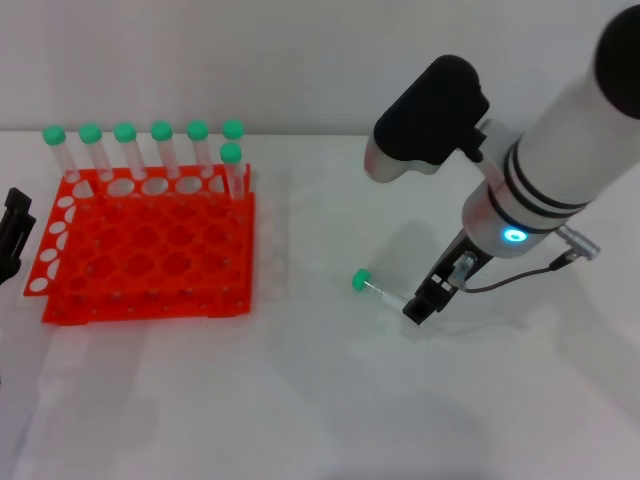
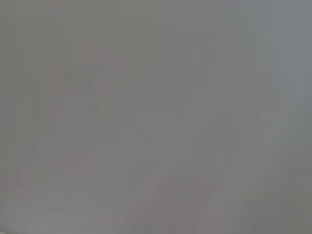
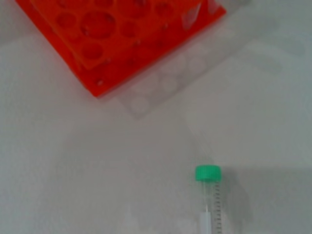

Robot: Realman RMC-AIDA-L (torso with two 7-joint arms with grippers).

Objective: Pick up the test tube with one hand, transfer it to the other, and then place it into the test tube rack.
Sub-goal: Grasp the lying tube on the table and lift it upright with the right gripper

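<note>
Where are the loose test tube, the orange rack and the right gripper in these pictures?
test tube (image 3: 208,174): right wrist view, on its green cap.
test tube rack (image 1: 150,255): head view, on its orange top grid.
right gripper (image 1: 420,308): head view, at its black fingertips beside the tube's tip.

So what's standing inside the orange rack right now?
Seven green-capped tubes stand in the test tube rack: six along its far row, one a row nearer at the right end. The other holes look empty. Their lower ends are hidden by the tiers.
</note>
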